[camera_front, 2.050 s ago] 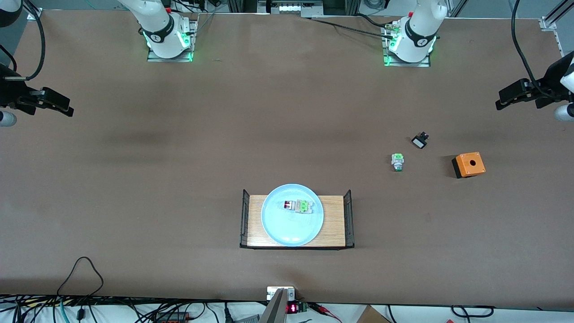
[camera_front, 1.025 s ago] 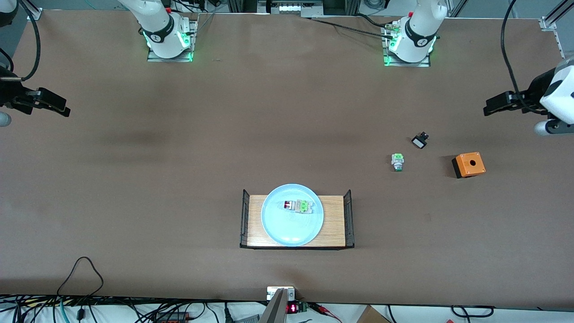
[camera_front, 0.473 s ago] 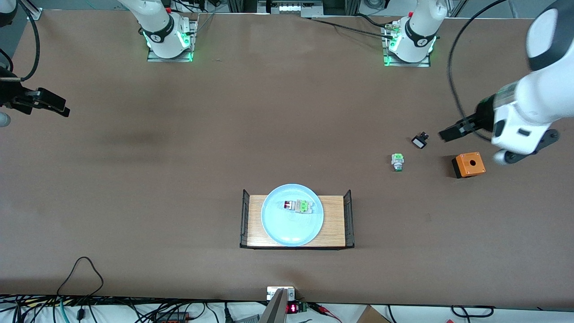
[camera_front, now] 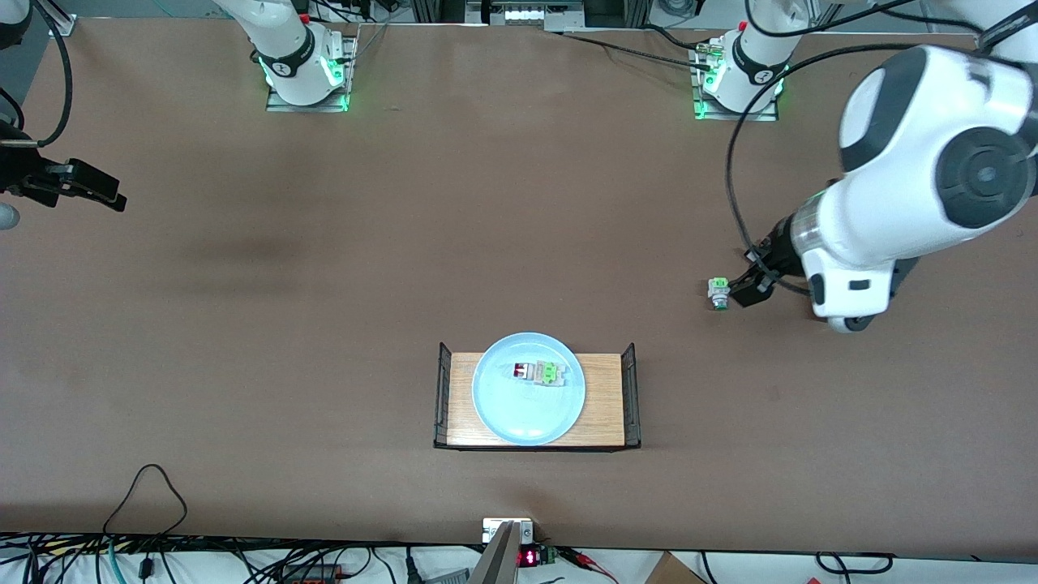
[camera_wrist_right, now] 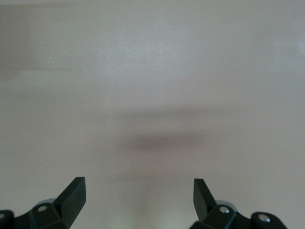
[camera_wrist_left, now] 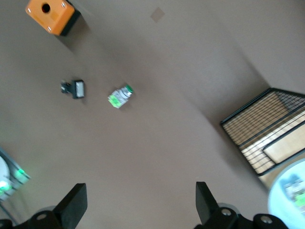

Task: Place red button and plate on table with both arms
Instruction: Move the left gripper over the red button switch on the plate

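we see the pale blue plate resting on a small wooden tray with black wire ends, which sits on the brown table toward the front camera's edge, about midway between the two arms' ends. the red button lies on its side in the plate, on the part of the plate farther from the front camera, red cap toward the right arm's end and green block toward the left arm's end.

the left gripper hangs in the air over the table toward the left arm's end, just beside a small green-and-grey switch in the front view. its two fingers are spread wide with nothing between them. in the left wrist view we also make out the orange box with a hole, a small black part and the same switch, with a corner of the tray and the plate's edge.

the right gripper waits over the table at the right arm's end, well apart from the tray. its fingers are wide apart and empty, with only bare tabletop below.
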`<state>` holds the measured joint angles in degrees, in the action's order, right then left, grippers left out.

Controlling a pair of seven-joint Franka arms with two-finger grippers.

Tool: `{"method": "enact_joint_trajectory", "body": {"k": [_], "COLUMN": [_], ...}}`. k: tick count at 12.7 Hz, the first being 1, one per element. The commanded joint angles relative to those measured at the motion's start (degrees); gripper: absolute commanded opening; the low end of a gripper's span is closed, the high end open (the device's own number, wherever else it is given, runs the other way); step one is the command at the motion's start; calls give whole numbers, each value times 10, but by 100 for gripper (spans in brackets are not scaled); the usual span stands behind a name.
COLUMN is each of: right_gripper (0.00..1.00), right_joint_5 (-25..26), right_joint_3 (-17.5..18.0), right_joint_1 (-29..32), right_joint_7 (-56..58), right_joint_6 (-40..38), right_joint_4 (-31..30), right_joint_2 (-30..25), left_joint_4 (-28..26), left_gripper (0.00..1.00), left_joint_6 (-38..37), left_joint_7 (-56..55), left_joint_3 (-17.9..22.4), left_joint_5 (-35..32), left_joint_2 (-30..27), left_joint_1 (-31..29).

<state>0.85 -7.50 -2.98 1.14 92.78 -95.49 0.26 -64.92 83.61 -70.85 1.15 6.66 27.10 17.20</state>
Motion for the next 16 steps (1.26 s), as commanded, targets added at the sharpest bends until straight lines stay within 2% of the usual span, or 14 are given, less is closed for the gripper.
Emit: {"method": "enact_joint_trajectory", "body": {"k": [1, 8, 11, 16], "right_gripper": [100, 100, 100, 100], "right_joint_5": [3, 3, -2, -3], "right_joint_3": [0, 0, 0, 1], "right_joint_1": [0, 3, 3, -2], "right_joint_7": [-6, -6, -7, -7], "right_joint_6": [-2, -5, 0, 7], "right_joint_4": [3, 3, 4, 4], "right_joint_2": [-2, -2, 2, 1], "left_joint_4": [84, 149, 150, 149], "left_gripper": [100, 100, 100, 100], "left_joint_6": [15, 138, 217, 302], "left_joint_7": [-109, -305, -352, -360], "left_joint_3": [8, 14, 11, 23], "left_joint_5": [10, 9, 10, 8], "left_joint_2": [71, 146, 165, 205], "left_joint_1": [33, 99, 122, 158]}}
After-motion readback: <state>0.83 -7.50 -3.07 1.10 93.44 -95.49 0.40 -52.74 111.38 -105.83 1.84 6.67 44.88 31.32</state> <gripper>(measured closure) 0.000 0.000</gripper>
